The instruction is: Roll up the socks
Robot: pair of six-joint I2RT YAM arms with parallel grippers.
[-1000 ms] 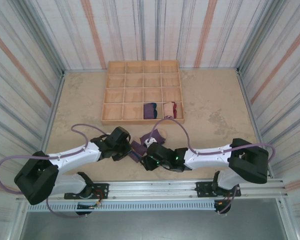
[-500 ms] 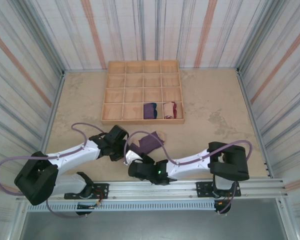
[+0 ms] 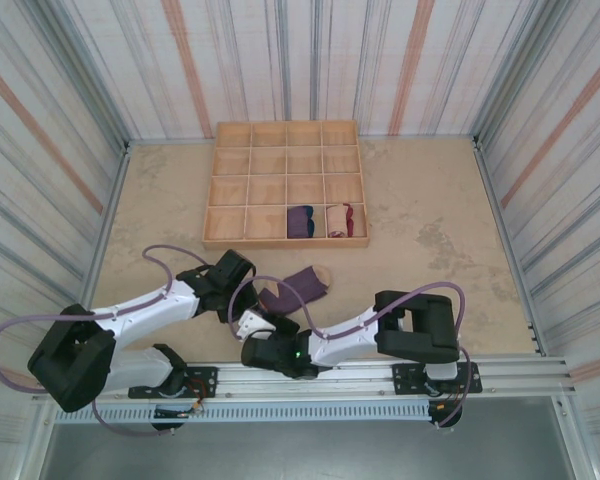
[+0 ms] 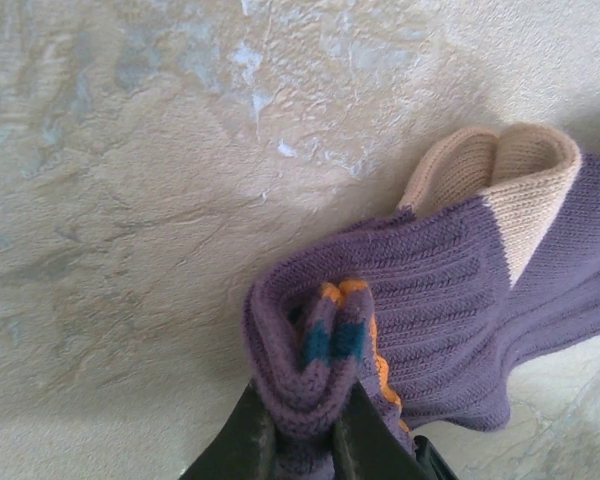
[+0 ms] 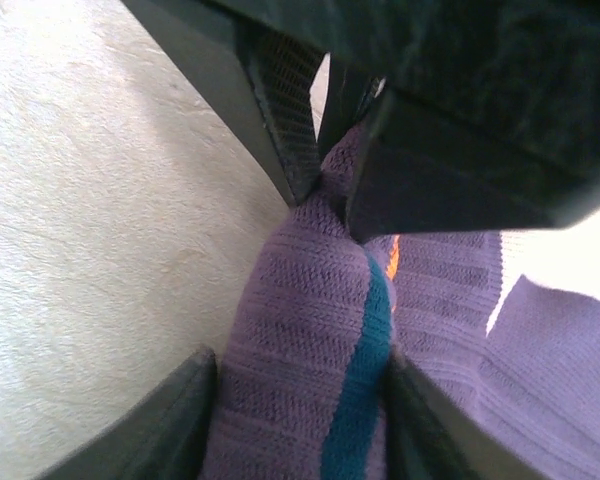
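Over the last second the right arm has folded in from its stretch along the near rail, and the right gripper (image 5: 300, 425) has come round beneath the left gripper (image 4: 302, 425), so both now meet at the same end of the purple ribbed fabric sock (image 3: 298, 287). In that time the sock went from a bunched heap to lying drawn out on the beige mottled table (image 3: 420, 230), its tan toe pointing away toward the pale wooden compartment tray (image 3: 285, 243). The left fingers (image 4: 255, 445) are pressed together on the folded near end, where teal and orange show inside the purple. The right fingers (image 5: 170, 420) have narrowed onto the same fold just below, fabric filling the gap between them, so it looks gripped, though how firmly I cannot tell. I read this as the start of the roll: one hand anchoring the end, the other taking hold to turn it. In the tray's nearest row, a dark purple rolled sock (image 3: 300, 221) and a cream-and-maroon rolled sock (image 3: 339, 220) sit in adjoining compartments, so this seems the last one. No brand, label or writing is legible anywhere
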